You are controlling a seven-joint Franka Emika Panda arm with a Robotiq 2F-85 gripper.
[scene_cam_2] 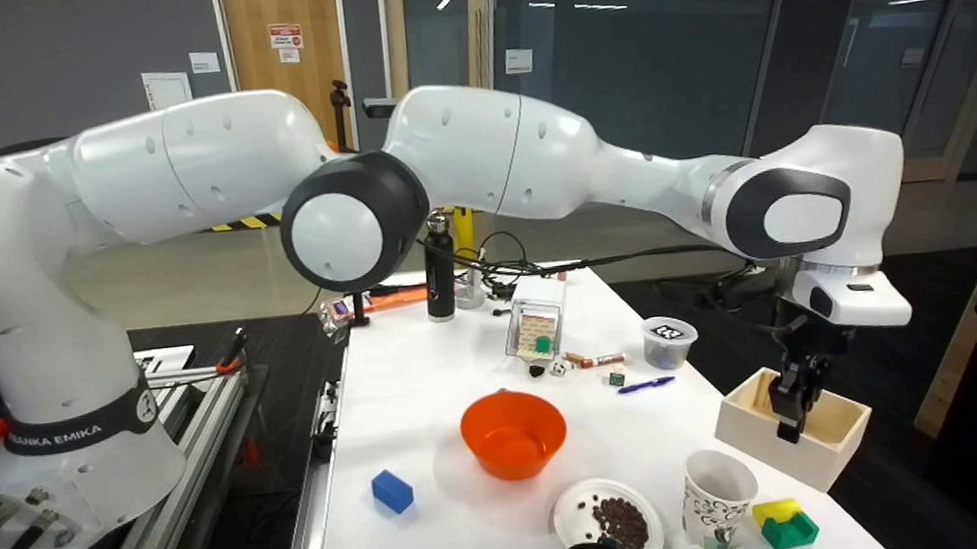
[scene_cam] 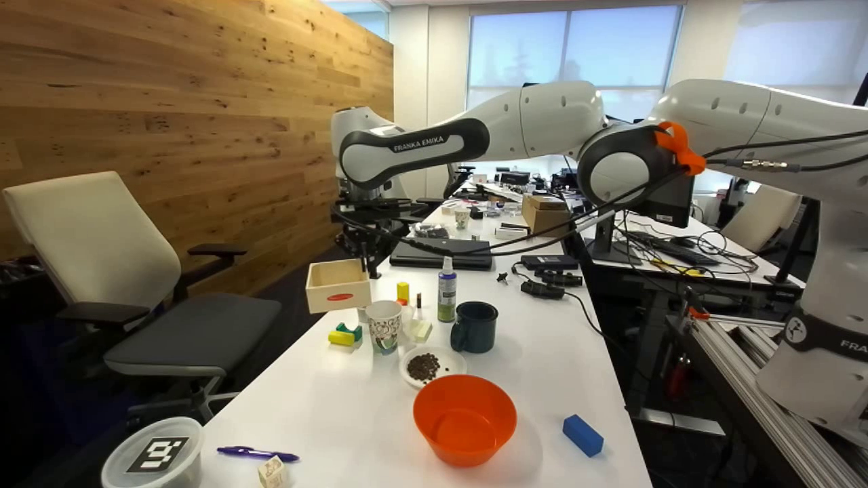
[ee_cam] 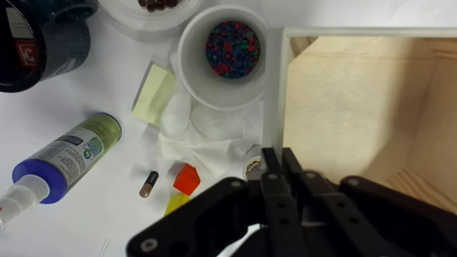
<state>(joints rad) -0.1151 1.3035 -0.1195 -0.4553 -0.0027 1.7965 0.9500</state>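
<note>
The wooden box is in the gripper, whose fingers are pressed together on one of its side walls; one finger shows outside that wall in an exterior view. The box is open side up at the edge of the white table, on the side where the office chair stands. It seems lifted off the tabletop, though the gap underneath is hard to judge from these angles.

In the wrist view the gripped wall overlaps the rim of a paper cup with small coloured bits inside. Just beside the cup are a crumpled tissue and a pale yellow pad. Near these are a red block, a yellow block and a battery. A green block and a yellow piece sit together on the cup's other side.

A spray bottle stands upright near a dark mug. Next to the mug is a white plate with small brown pieces, then an orange bowl. Well apart from the box are a blue block, a purple pen and a lidded tub.
</note>
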